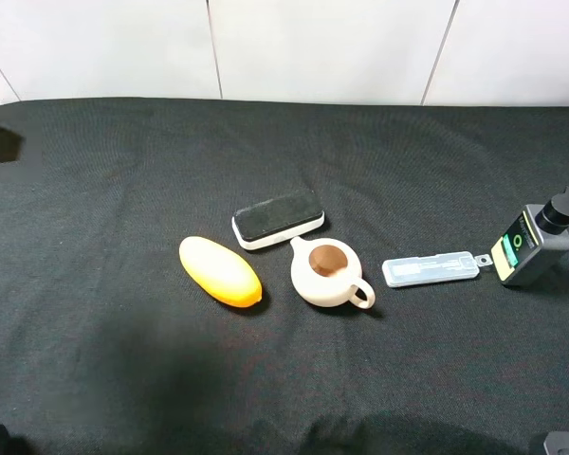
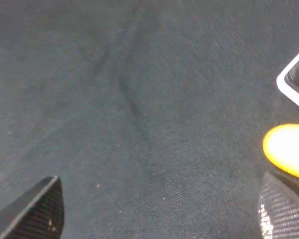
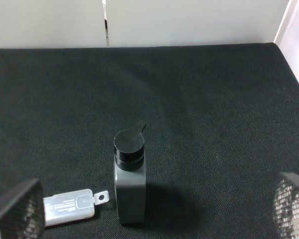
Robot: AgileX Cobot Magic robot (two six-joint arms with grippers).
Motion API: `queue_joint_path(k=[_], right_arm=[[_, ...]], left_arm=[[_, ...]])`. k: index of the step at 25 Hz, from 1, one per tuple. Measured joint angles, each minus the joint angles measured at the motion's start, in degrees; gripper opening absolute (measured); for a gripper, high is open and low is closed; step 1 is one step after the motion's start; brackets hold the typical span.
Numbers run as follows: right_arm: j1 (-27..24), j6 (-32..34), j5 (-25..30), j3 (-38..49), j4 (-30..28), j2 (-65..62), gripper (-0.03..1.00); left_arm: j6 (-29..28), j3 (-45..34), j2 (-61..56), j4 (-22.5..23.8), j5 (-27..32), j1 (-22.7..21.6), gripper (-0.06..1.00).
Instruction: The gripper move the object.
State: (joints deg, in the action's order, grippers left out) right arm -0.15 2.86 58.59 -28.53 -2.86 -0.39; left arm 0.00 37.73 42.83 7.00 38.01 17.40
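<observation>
The object (image 1: 277, 218), a flat block with a black top and white base, lies on the black cloth near the middle, just behind the orange oval (image 1: 220, 271). In the left wrist view only its white-edged corner (image 2: 295, 82) shows, beyond the orange oval (image 2: 289, 150). My left gripper (image 2: 159, 214) is open and empty, high over bare cloth, apart from both. My right gripper (image 3: 154, 211) is open and empty, facing the grey bottle (image 3: 129, 174). In the exterior high view only small grey parts of the arms show at the bottom corners, and a dark part at the upper left edge.
A white teapot with a brown lid (image 1: 327, 273) sits right of the oval, close in front of the object. A clear flat case (image 1: 430, 268) and the grey bottle with a black cap (image 1: 534, 242) stand at the right. White wall panels (image 1: 322, 47) border the far edge.
</observation>
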Motion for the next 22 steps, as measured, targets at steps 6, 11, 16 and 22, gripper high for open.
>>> queue_joint_path(k=[6, 11, 16, 22], right_arm=[[0.0, 0.0, 0.0, 0.0, 0.0, 0.0, 0.69], [0.0, 0.0, 0.0, 0.0, 0.0, 0.0, 0.69], [0.0, 0.0, 0.0, 0.0, 0.0, 0.0, 0.69], [0.0, 0.0, 0.0, 0.0, 0.0, 0.0, 0.69]], left_arm=[[-0.36, -4.98, -15.62, 0.0, 4.83, -5.44, 0.82], [-0.48, -8.35, -26.12, 0.0, 9.94, -8.65, 0.82], [-0.54, -9.19, -33.59, -0.05, 12.65, -8.89, 0.82], [-0.78, -9.19, -40.47, -0.24, 12.69, -8.89, 0.82]])
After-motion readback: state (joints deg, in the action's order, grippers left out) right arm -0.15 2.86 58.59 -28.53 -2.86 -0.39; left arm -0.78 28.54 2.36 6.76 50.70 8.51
